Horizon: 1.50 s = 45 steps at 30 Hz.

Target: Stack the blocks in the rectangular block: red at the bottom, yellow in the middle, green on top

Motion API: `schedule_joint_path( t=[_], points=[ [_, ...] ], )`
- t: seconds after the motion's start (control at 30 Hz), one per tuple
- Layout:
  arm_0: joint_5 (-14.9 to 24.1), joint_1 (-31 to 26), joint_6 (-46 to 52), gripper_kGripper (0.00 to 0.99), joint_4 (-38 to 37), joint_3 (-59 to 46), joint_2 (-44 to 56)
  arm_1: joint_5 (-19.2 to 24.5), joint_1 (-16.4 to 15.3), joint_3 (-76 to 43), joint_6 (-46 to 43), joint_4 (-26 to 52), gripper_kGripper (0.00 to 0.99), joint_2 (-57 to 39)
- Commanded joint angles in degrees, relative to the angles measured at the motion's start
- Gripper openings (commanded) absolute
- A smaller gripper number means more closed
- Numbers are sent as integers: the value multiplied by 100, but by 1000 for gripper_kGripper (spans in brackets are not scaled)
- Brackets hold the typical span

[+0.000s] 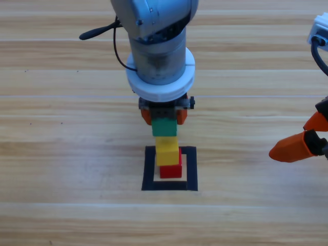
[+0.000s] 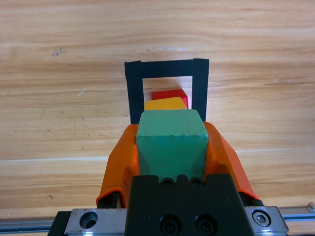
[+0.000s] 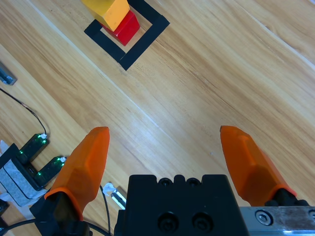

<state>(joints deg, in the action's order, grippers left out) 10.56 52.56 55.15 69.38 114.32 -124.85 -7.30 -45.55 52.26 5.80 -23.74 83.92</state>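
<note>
A red cube stands inside the black tape square, with a yellow cube on top of it. My left gripper is right over this stack, shut on the green cube, which sits directly above the yellow one; whether they touch I cannot tell. The left wrist view shows the green cube between the orange jaws of my left gripper, and past it the yellow cube, the red cube and the tape square. At the right edge my right gripper waits, open and holding nothing.
In the right wrist view the open right gripper hangs over bare wood, with the yellow cube, red cube and tape square far off. Small electronic boxes with cables lie at that view's lower left.
</note>
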Motion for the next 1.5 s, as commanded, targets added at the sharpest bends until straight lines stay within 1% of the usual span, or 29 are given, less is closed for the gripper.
schedule_joint_path(
  t=[0.03, 0.33, 1.5],
  points=[
    [113, 272, 216, 124, 67, -77, -242, 62, 125, 13, 36, -87, 989, 37],
    [122, 325, 418, 124, 129, -77, -224, 62, 125, 13, 36, -96, 989, 37],
    [166, 325, 330, 124, -3, -200, -479, 62, 125, 30, 36, -131, 989, 54]
  ],
)
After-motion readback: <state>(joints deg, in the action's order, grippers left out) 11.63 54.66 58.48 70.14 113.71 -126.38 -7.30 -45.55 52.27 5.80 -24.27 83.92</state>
